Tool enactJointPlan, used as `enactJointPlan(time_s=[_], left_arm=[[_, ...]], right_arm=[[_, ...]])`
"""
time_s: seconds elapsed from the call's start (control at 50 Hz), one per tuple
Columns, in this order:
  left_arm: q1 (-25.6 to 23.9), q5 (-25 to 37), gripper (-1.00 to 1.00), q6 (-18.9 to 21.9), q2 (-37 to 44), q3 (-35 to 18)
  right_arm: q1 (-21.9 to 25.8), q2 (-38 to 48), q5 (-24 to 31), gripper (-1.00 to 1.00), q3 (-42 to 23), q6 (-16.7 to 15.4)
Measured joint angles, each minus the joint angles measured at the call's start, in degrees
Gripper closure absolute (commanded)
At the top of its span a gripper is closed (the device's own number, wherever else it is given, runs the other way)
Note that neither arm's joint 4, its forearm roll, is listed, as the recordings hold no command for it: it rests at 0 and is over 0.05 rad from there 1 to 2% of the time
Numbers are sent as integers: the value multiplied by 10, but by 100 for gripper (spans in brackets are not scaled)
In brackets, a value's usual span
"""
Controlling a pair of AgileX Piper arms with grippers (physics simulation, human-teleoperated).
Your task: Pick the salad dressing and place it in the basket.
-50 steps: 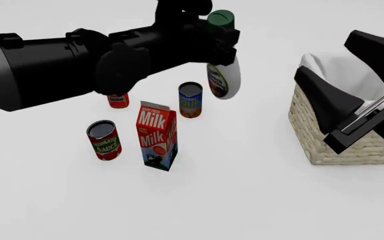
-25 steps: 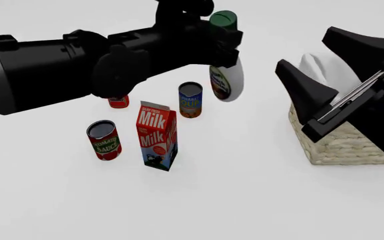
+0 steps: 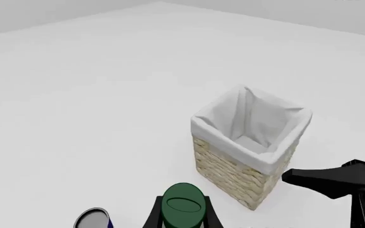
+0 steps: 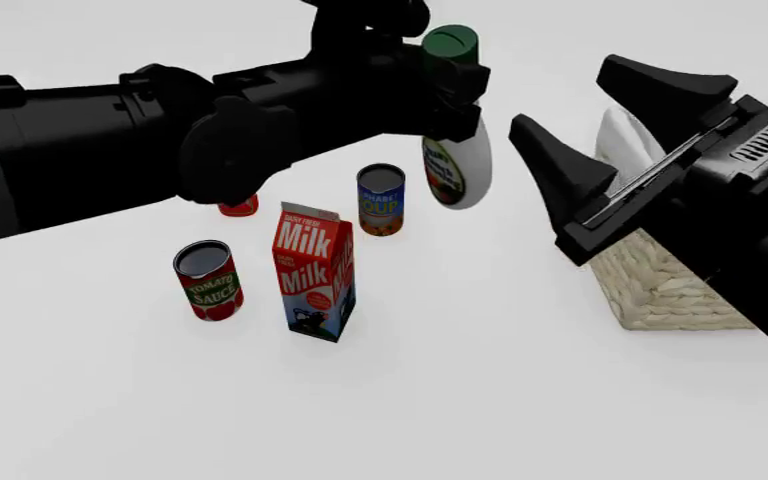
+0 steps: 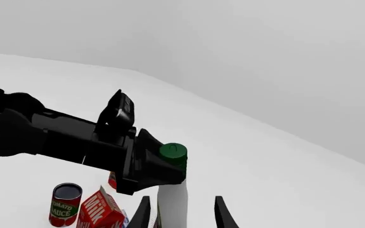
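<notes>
The salad dressing (image 4: 462,165), a white bottle with a green cap (image 4: 448,44), hangs above the table with my left gripper (image 4: 454,95) shut on its neck. In the left wrist view only its cap (image 3: 183,207) shows, between my fingers (image 3: 152,216). The wicker basket (image 4: 664,290) with its white lining stands to the right, partly hidden by my right arm; the left wrist view shows the whole basket (image 3: 233,168). My right gripper (image 4: 558,95) is open, just right of the bottle and apart from it. In the right wrist view the bottle (image 5: 173,202) lines up between the right gripper's fingers (image 5: 223,213).
A milk carton (image 4: 313,272), a tomato sauce can (image 4: 209,280), a blue-labelled can (image 4: 380,200) and a small red can (image 4: 237,206) stand on the white table left of the bottle. The left arm (image 4: 117,140) spans the upper left.
My right arm has swung left from over the basket toward the bottle, its gripper still open. The left gripper has carried the bottle slightly right.
</notes>
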Motion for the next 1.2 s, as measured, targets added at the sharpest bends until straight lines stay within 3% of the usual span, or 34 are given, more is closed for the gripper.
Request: enactJointPlan(time_s=[1.2], left_arm=[[-25, 7, 100, 1, -47, 21]], right_arm=[[-1, 141, -83, -100, -34, 24]])
